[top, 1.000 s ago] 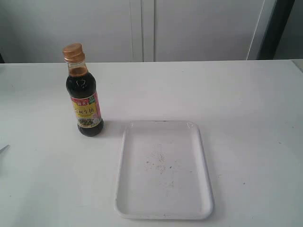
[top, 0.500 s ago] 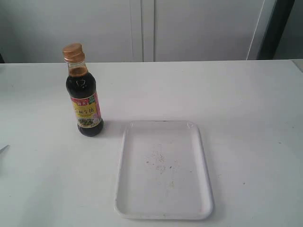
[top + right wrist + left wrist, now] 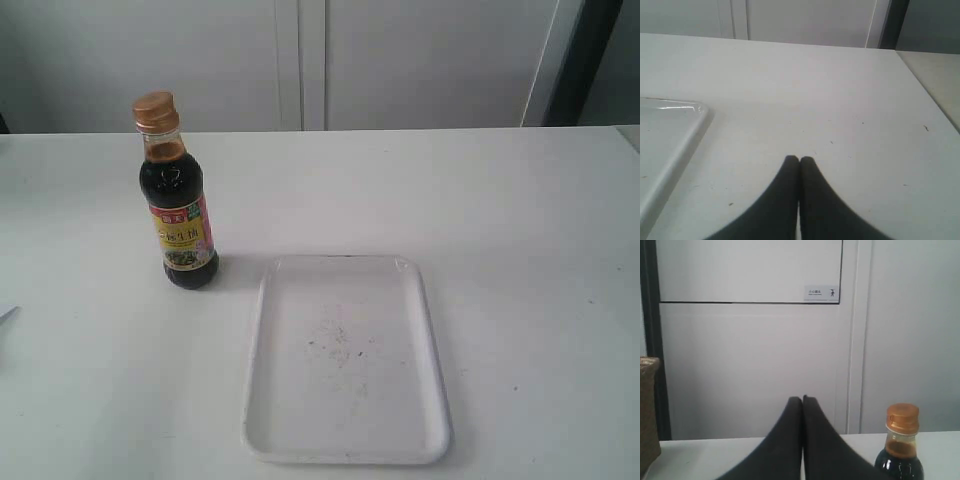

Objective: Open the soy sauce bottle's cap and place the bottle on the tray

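Orange-gold cap (image 3: 155, 108) down, bottle (image 3: 180, 225) beside tray (image 3: 392, 405), unmoved; left end effector (image 3: 802, 399), right end effector (image 3: 799, 160) closed.

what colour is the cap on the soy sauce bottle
The cap is orange-gold, clearest in the exterior view.

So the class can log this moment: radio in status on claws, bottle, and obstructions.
Left claw shut, empty; right claw shut, empty. Soy sauce bottle upright on table, cap closed, beside tray. Nothing between bottle and tray.
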`<state>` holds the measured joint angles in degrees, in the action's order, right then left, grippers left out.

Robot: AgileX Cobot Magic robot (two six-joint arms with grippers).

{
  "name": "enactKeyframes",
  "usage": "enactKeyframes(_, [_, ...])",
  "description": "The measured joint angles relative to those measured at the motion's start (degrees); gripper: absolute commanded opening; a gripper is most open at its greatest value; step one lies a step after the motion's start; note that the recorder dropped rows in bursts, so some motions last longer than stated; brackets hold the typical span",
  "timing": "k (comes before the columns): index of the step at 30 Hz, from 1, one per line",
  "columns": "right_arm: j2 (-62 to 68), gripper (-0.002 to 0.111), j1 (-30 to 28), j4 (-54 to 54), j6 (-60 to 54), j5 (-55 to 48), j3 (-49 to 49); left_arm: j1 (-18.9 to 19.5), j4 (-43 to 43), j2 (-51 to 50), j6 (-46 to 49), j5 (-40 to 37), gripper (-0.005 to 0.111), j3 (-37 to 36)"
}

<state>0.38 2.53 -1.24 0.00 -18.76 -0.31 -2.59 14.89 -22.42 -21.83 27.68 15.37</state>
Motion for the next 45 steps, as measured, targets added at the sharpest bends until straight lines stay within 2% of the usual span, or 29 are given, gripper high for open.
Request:
enactKeyframes(14, [0.00, 0.000, 0.00, 0.00, 0.00, 0.00, 0.00, 0.00, 24.03, -28.97, -16.88, 19.10, 0.000, 12.51])
enactKeyframes(20, [0.00, 0.000, 0.00, 0.00, 0.00, 0.00, 0.00, 0.00, 30.83, -37.41, -22.25, 25.70, 0.000, 17.67])
enactKeyframes(30, [0.00, 0.000, 0.00, 0.00, 0.00, 0.00, 0.00, 0.00, 43.01, -49.30, -32.65, 28.80, 0.000, 28.56])
enactKeyframes(37, [0.00, 0.000, 0.00, 0.00, 0.00, 0.00, 0.00, 0.00, 48.68, -56.83, -37.30, 38.95, 0.000, 34.68])
enactKeyframes(40, [0.00, 0.000, 0.00, 0.00, 0.00, 0.00, 0.00, 0.00, 51.13, -59.74, -38.81, 40.77, 0.001, 37.03])
enactKeyframes(43, [0.00, 0.000, 0.00, 0.00, 0.00, 0.00, 0.00, 0.00, 52.37, -62.04, -39.11, 41.27, 0.014, 38.41])
enactKeyframes(45, [0.00, 0.000, 0.00, 0.00, 0.00, 0.00, 0.00, 0.00, 52.60, -63.10, -39.21, 41.27, 0.034, 38.86])
